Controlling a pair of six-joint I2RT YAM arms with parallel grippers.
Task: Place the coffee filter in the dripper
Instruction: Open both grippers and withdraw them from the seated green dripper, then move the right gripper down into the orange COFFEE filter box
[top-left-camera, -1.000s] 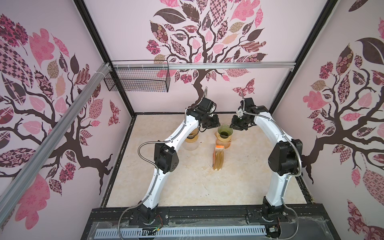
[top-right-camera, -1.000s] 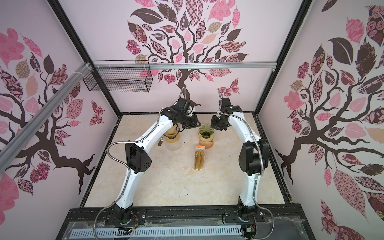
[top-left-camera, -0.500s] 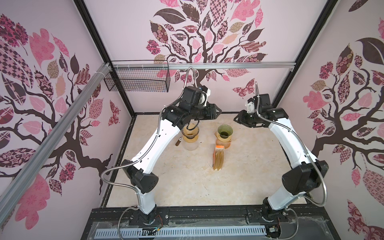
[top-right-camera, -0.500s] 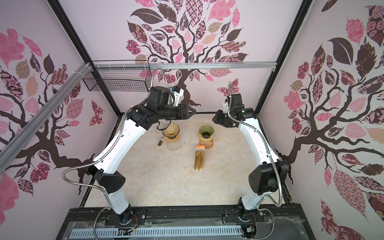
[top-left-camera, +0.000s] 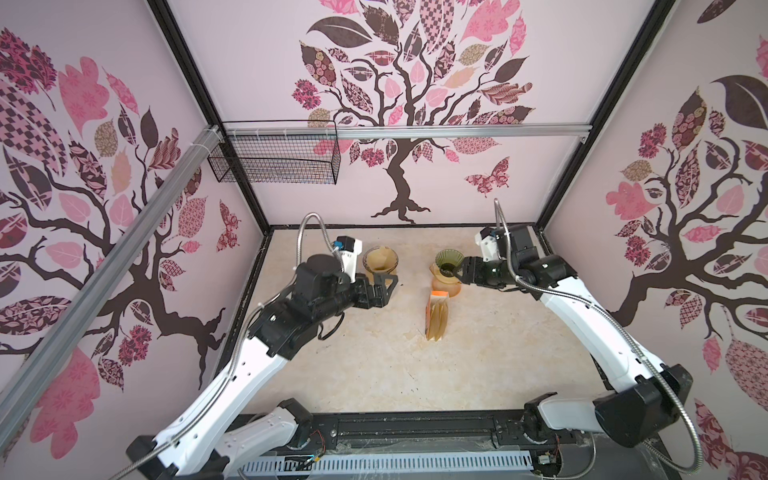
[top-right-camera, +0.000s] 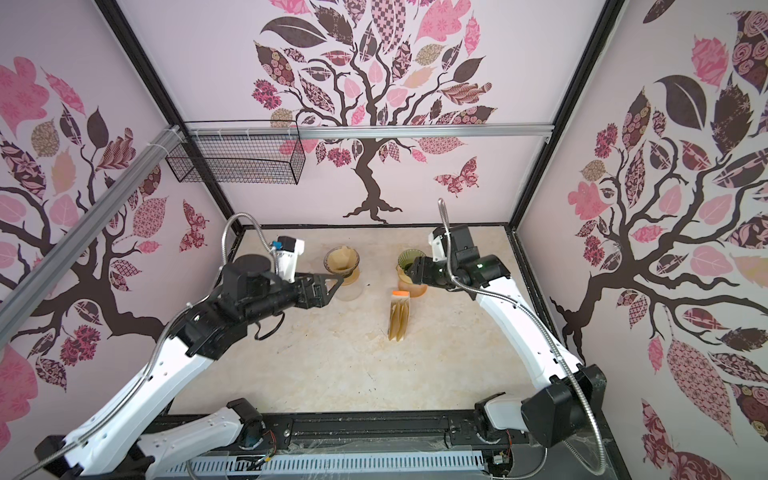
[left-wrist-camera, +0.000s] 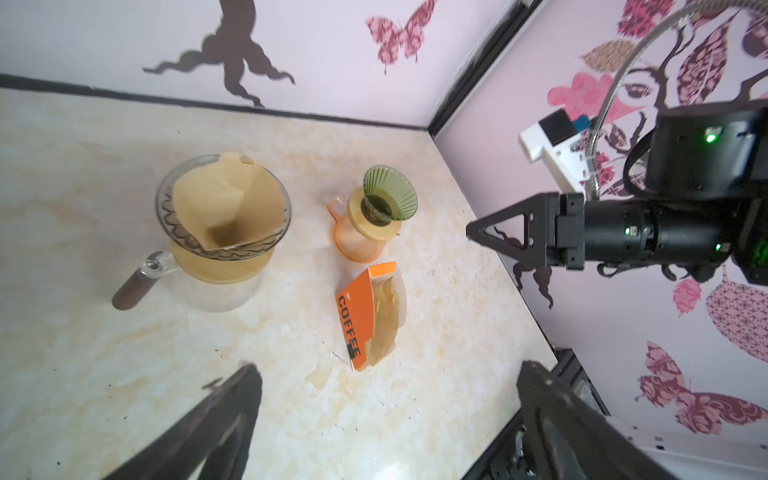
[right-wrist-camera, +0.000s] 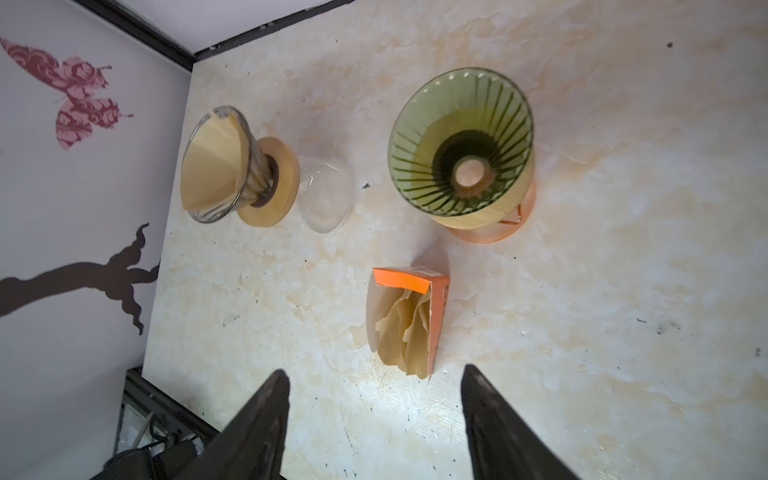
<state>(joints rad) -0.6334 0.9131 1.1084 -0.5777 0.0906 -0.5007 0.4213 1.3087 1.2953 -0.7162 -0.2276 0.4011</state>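
Observation:
A brown paper coffee filter (left-wrist-camera: 224, 203) sits opened inside the clear glass dripper (top-left-camera: 380, 259) (top-right-camera: 341, 259) (right-wrist-camera: 216, 166), which rests on a glass carafe with a wooden collar. My left gripper (top-left-camera: 388, 289) (top-right-camera: 334, 291) (left-wrist-camera: 390, 368) hovers just in front of that dripper, open and holding nothing. An empty green dripper (top-left-camera: 448, 261) (top-right-camera: 411, 261) (left-wrist-camera: 390, 198) (right-wrist-camera: 461, 141) stands on an orange carafe. My right gripper (top-left-camera: 459, 272) (top-right-camera: 412, 272) (right-wrist-camera: 374, 372) hangs beside it on the right, open and empty.
An orange filter box (top-left-camera: 437, 316) (top-right-camera: 400, 316) (left-wrist-camera: 370, 316) (right-wrist-camera: 407, 320) with several loose filters lies in front of the green dripper. A wire basket (top-left-camera: 274, 153) hangs on the back rail. Walls close in the tabletop (top-left-camera: 374, 365) on three sides.
Both grippers are now open near the drippers. The left arm pulled back towards the front left, and the right arm swung out to the right of the green dripper.

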